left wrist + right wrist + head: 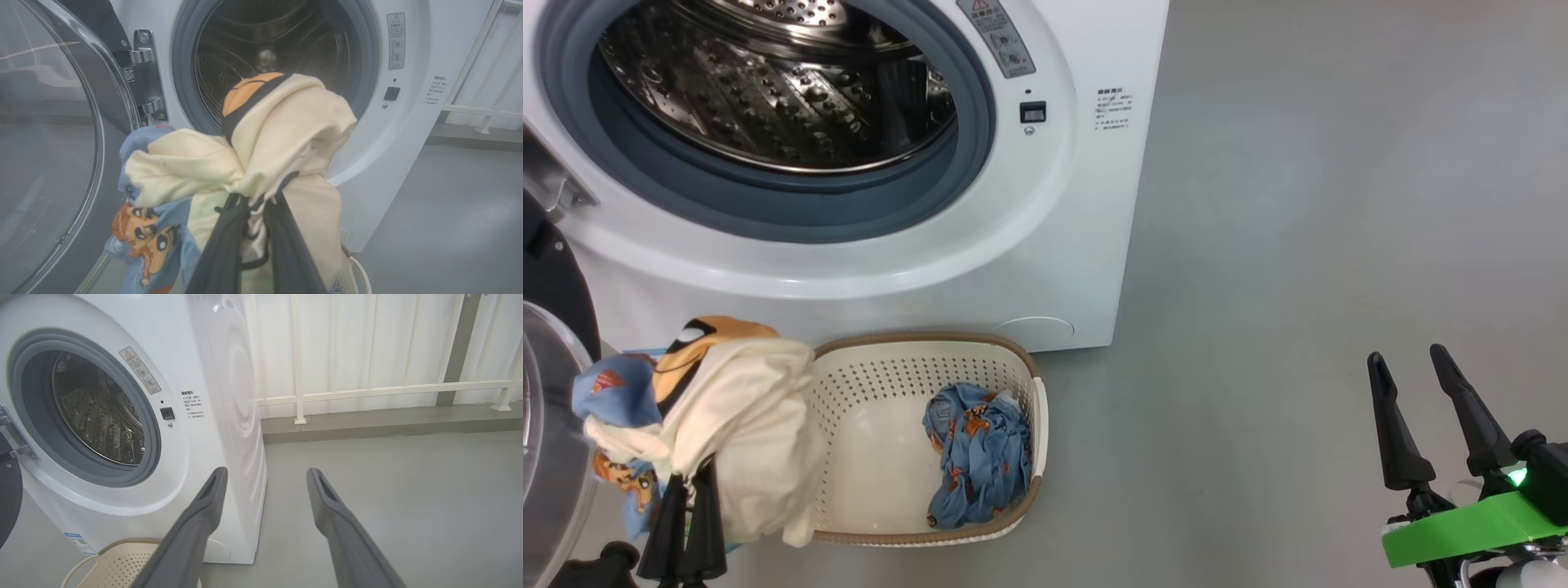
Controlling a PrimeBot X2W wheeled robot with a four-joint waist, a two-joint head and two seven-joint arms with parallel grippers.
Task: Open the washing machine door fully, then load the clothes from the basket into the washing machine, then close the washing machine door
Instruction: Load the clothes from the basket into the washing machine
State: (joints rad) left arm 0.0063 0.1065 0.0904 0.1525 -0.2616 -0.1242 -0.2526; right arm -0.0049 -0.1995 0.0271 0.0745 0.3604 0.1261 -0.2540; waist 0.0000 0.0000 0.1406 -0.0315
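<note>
The washing machine stands with its door swung open to the left, and the steel drum shows nothing inside. My left gripper is shut on a bundle of clothes, cream and light-blue, lifted above the left end of the basket and below the drum opening. In the left wrist view the bundle hangs in front of the drum, pinched at the gripper. One blue garment lies in the basket. Out over the floor to the right, my right gripper is open and holds nothing.
Grey floor stretches out on the machine's right. A white railing on a low grey kerb runs behind it. The open door's glass is close on the left of the held bundle. The basket's corner sits at the machine's foot.
</note>
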